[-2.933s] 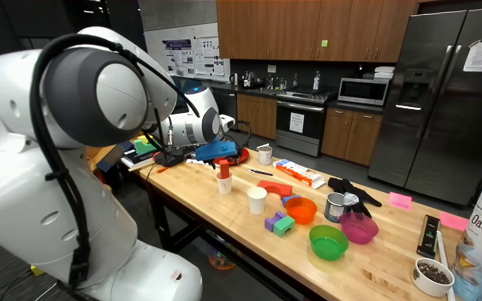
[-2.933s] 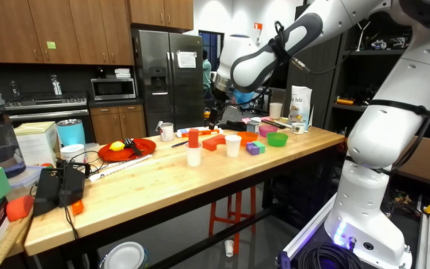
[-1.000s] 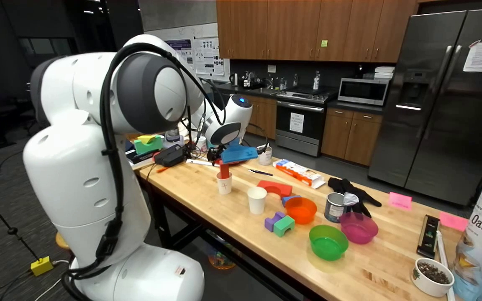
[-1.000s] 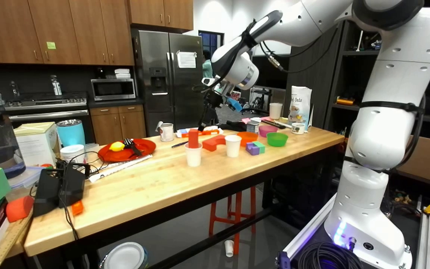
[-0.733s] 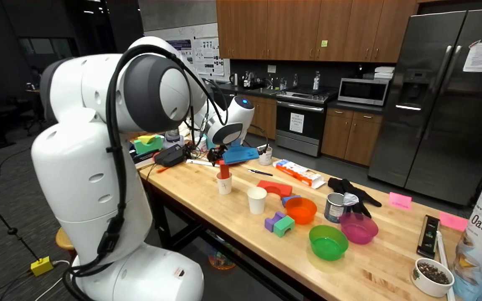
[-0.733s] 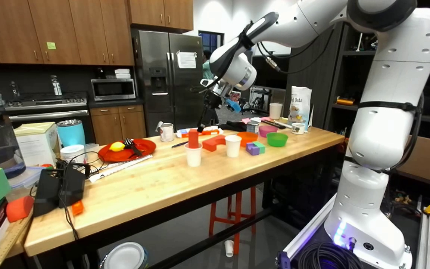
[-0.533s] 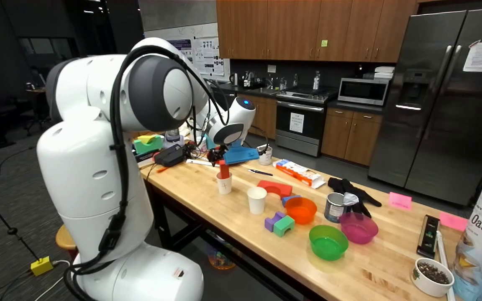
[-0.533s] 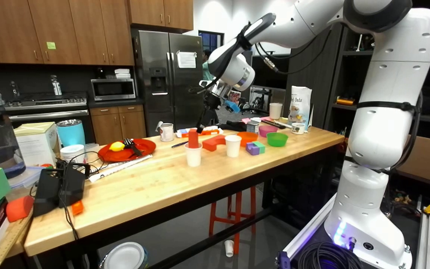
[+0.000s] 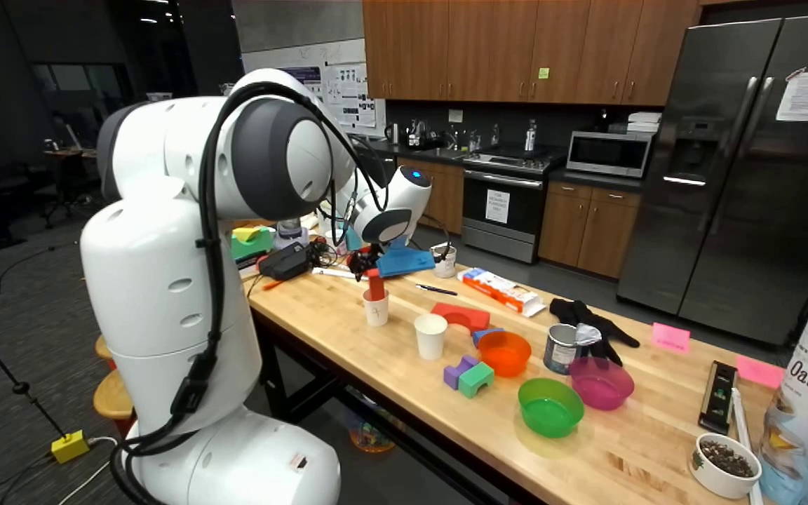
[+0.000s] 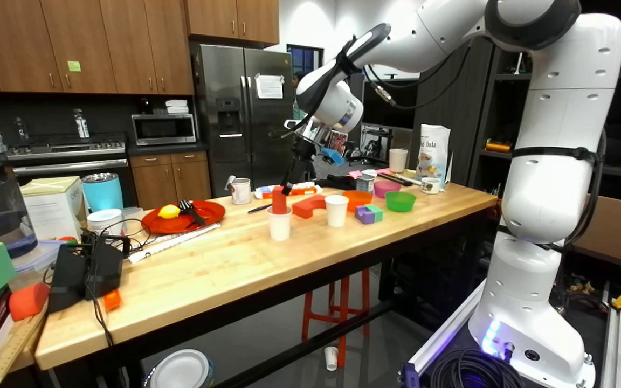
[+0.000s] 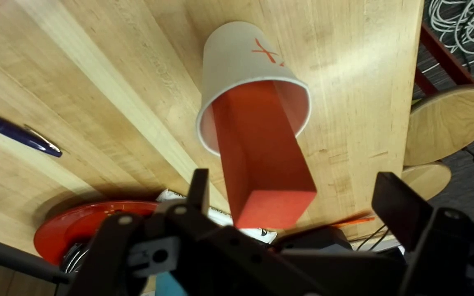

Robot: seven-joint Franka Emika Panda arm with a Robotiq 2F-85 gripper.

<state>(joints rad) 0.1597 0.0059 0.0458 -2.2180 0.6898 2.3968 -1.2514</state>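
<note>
Red block (image 11: 268,164) stands inside a white cup (image 11: 237,61) on the wooden counter (image 10: 181,275), its upper part sticking out above the rim. The end effector (image 11: 290,190) is spread wide near the block's top, gripping nothing. In both exterior views, a second cup (image 10: 336,211) and a red arch (image 10: 304,207) sit nearby; the wrist view also shows a dark pen (image 11: 15,133).
</note>
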